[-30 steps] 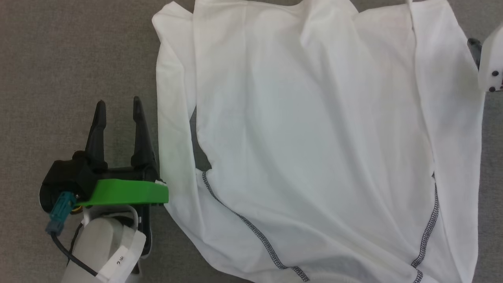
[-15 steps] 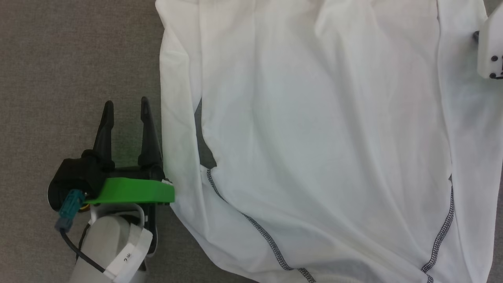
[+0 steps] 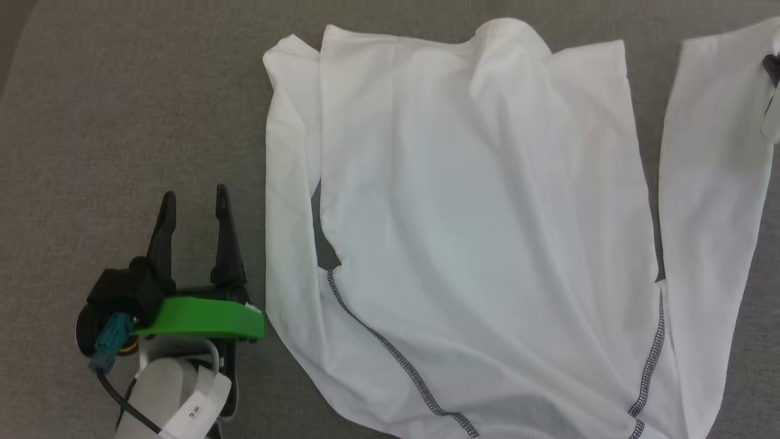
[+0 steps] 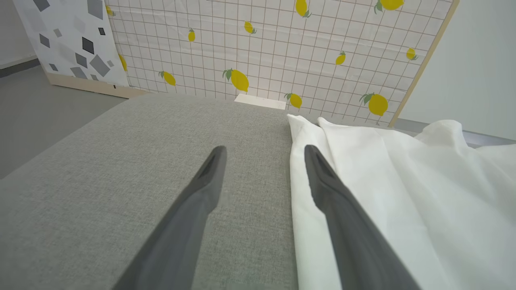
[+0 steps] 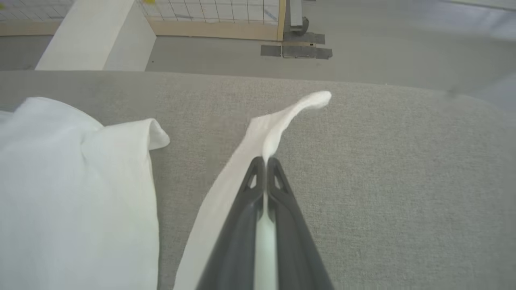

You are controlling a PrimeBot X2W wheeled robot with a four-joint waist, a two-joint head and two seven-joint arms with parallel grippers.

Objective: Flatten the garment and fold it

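The garment (image 3: 475, 231) is a white long-sleeved shirt with dark zigzag seams, lying spread on the grey cushion, hem toward the far edge. My left gripper (image 3: 195, 198) hovers open above the cushion just left of the folded left sleeve (image 4: 310, 225), holding nothing. The right sleeve (image 3: 713, 183) is pulled out to the right, apart from the body. In the right wrist view my right gripper (image 5: 265, 161) is shut on that sleeve (image 5: 225, 193), with thin white fabric pinched between the fingers and the cuff end (image 5: 314, 100) trailing ahead of the tips.
The grey upholstered surface (image 3: 122, 122) extends on both sides of the shirt. Beyond its far edge stand a lemon-patterned screen (image 4: 262, 48), a white block (image 5: 92, 36) and grey floor (image 5: 383, 44).
My right gripper has closed on the right sleeve and drawn it away from the shirt's body. The head camera has shifted, so the hem and far edge show. The left gripper stays put.
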